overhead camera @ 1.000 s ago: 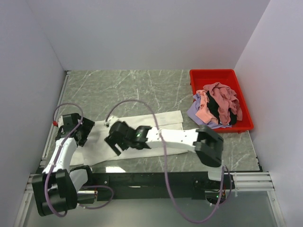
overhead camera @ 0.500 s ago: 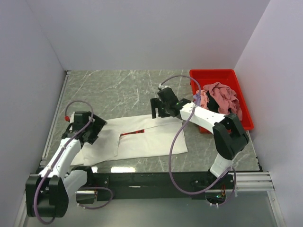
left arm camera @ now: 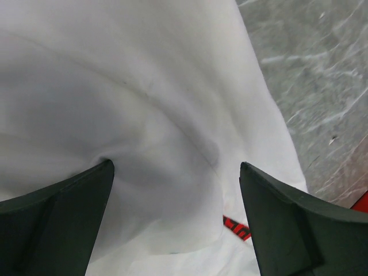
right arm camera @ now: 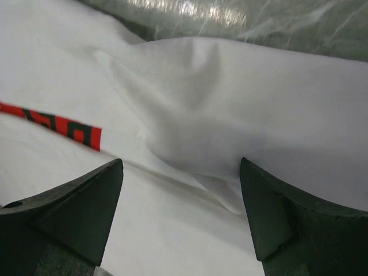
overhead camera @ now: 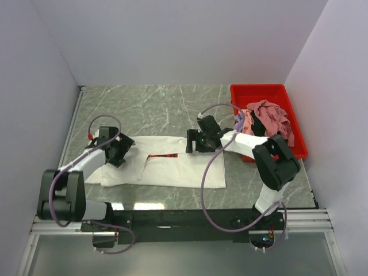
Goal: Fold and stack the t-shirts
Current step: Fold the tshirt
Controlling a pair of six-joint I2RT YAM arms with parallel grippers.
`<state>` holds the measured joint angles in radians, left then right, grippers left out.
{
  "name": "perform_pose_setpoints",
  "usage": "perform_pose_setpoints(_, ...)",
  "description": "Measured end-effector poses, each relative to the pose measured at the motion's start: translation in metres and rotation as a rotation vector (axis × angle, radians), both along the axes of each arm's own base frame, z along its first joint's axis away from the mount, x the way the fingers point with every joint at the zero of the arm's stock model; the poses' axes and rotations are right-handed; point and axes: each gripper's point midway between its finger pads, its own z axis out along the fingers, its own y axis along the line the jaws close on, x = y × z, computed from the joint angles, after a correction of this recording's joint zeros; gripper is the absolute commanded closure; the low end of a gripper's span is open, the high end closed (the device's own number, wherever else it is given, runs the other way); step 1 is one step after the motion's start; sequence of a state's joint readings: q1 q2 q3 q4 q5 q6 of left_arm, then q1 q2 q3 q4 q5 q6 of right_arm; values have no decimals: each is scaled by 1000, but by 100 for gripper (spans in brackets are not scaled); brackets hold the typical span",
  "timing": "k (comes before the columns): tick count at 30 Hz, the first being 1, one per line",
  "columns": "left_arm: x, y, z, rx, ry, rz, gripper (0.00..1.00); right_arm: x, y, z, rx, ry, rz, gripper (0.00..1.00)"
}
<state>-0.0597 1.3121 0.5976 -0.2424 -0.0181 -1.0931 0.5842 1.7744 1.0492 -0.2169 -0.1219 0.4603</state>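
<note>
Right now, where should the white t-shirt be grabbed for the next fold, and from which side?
I'd take the white t-shirt by a short end, once it has been turned, coming straight down from above. It lies flat as a long band, so only an edge offers a pinch; the open left gripper and right gripper hover near it.

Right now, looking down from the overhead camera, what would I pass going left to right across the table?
Left gripper, jaws open → red print strip on the white t-shirt → right gripper, jaws open → red bin heaped with pink and lavender t-shirts.
</note>
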Motion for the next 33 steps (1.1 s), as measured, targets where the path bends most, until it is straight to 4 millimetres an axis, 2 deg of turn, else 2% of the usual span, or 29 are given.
perform_pose_setpoints(4,43,-10,0,8,13,-28,1,-28,-7,0,49,16,14,11)
perform_pose_setpoints(8,97,-35,1,20,36,-92,0,-68,-9,1,89,27,54,11)
perform_pose_setpoints(13,166,-83,1,40,39,-182,1,-131,14,2,111,70,208,11)
perform_pose_setpoints(17,217,-138,5,40,12,-276,1,-179,36,4,126,119,367,12)
perform_pose_setpoints(20,233,-174,7,38,-14,-329,1,-200,43,4,130,142,436,11)
perform_pose_setpoints(23,247,-212,9,12,-52,-382,0,-209,48,4,141,156,472,11)
perform_pose_setpoints(25,253,-230,10,-15,-75,-404,1,-210,53,5,146,157,485,11)
perform_pose_setpoints(29,260,-252,14,-86,-120,-417,1,-210,61,5,140,151,509,11)
perform_pose_setpoints(33,265,-258,17,-128,-143,-406,1,-203,62,5,96,135,493,11)
